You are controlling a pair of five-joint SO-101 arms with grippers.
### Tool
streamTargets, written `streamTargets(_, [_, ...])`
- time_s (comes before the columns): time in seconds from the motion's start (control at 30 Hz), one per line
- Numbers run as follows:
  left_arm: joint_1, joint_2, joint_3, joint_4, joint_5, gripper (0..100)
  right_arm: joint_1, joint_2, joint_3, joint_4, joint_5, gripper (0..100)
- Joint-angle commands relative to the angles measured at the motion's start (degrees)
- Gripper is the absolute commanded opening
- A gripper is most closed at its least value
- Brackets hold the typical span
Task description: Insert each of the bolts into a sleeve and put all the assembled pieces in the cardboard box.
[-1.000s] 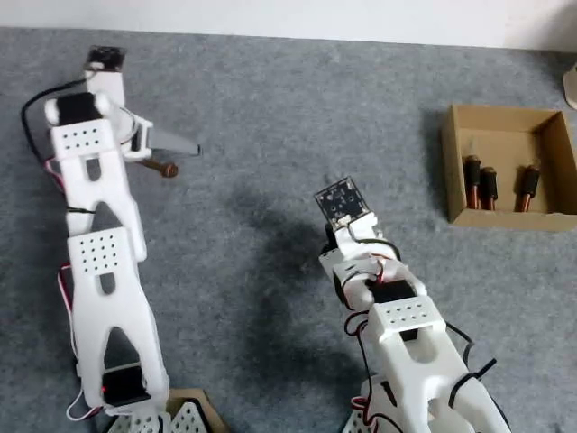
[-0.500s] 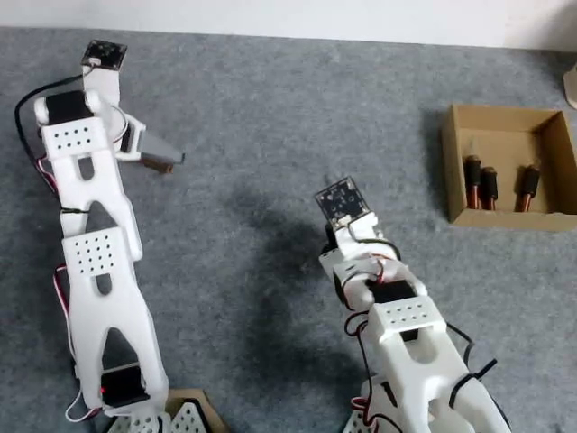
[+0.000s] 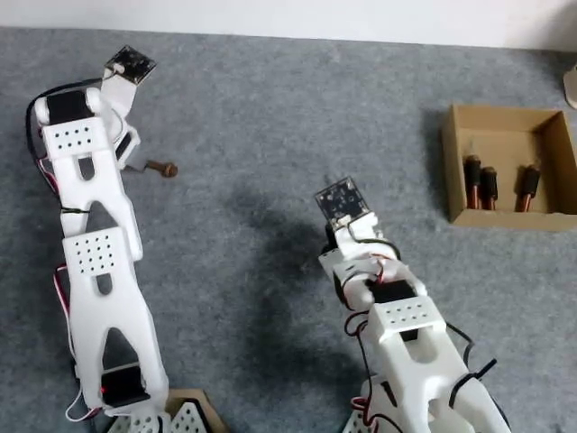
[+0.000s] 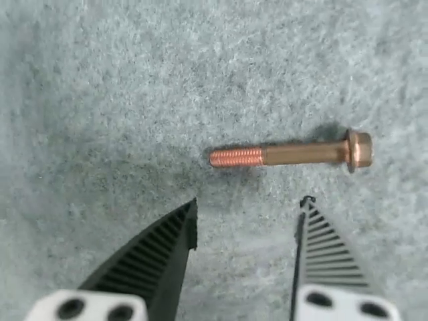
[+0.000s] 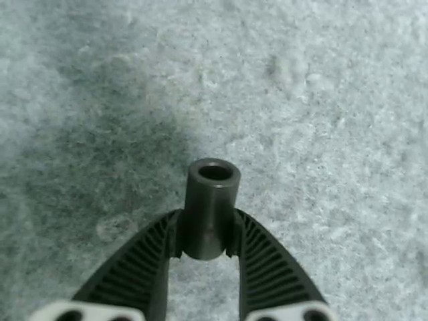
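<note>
A copper bolt point(image 4: 287, 154) lies flat on the grey carpet, just beyond the tips of my left gripper point(image 4: 250, 200), which is open and holds nothing. From above, the bolt point(image 3: 160, 169) lies right beside the left arm's wrist point(image 3: 86, 135) at the far left. My right gripper point(image 5: 204, 215) is shut on a dark sleeve point(image 5: 210, 200), whose open bore points away from the wrist. The right arm point(image 3: 397, 316) stands mid-table. The cardboard box point(image 3: 455, 162) sits at the right with three assembled pieces point(image 3: 471, 180) inside.
Grey carpet covers the whole table. A wide bare stretch lies between the two arms and between the right arm and the box. A pale object point(image 3: 571, 86) shows at the right edge behind the box.
The left wrist has turned. Its finger, which stuck out to the right and covered the bolt half a second ago, has swung back, and the bolt lies uncovered. The right arm has kept still.
</note>
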Motion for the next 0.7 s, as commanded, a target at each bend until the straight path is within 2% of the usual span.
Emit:
streamTargets(0.0, [-0.22, -4.88, -1.36, 0.53, -12.75, 22, -0.66, -1.54, -0.31, -1.71, 0.70, 0.4])
streamTargets(0.13, [0.31, -5.23, 2.42, 0.53, -22.33, 22, -0.66, -1.54, -0.31, -1.71, 0.70, 0.4])
streamTargets(0.27, [1.45, -5.23, 4.97, 0.53, -28.40, 22, -0.66, -1.54, -0.48, -1.71, 0.70, 0.4])
streamTargets(0.43, [3.74, -5.32, 5.58, 0.53, -30.86, 23, -0.66, -1.54, -0.48, -1.71, 0.70, 0.4])
streamTargets(0.6, [6.02, -9.27, 7.25, 0.53, -32.00, 35, -0.66, -1.54, -0.48, -1.71, 0.70, 0.4])
streamTargets(0.67, [6.37, -11.03, 10.07, 0.53, -34.46, 37, -0.66, -1.54, -0.48, -1.71, 0.70, 0.4])
